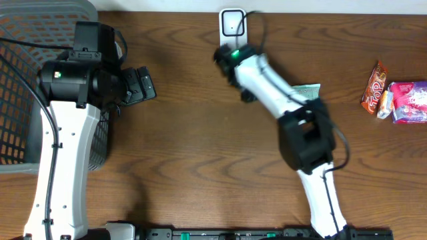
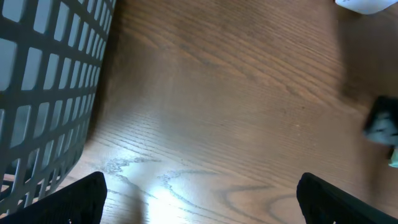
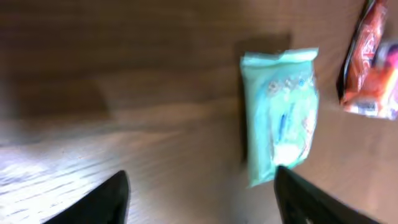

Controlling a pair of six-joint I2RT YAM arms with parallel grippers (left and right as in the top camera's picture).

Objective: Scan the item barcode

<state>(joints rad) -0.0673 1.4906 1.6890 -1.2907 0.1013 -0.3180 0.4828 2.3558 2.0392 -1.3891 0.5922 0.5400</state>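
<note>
Right gripper (image 3: 200, 183) wide open and empty; green packet (image 3: 280, 112) loose on the table (image 3: 155, 124), not held.
The packet lies flat right of centre in the right wrist view, in line with the right-hand finger rather than between the two. A close from here could clip its edge, shove it toward the snack wrappers (image 3: 367, 68) at upper right, or pinch only a corner of soft film that slips. The barcode side can't be told, so it may face down. What looks like the white scanner (image 1: 232, 23) sits at upper centre overhead, well apart. Left gripper (image 2: 200, 186) wide open, holds nothing, beside the basket (image 2: 43, 81).
</note>
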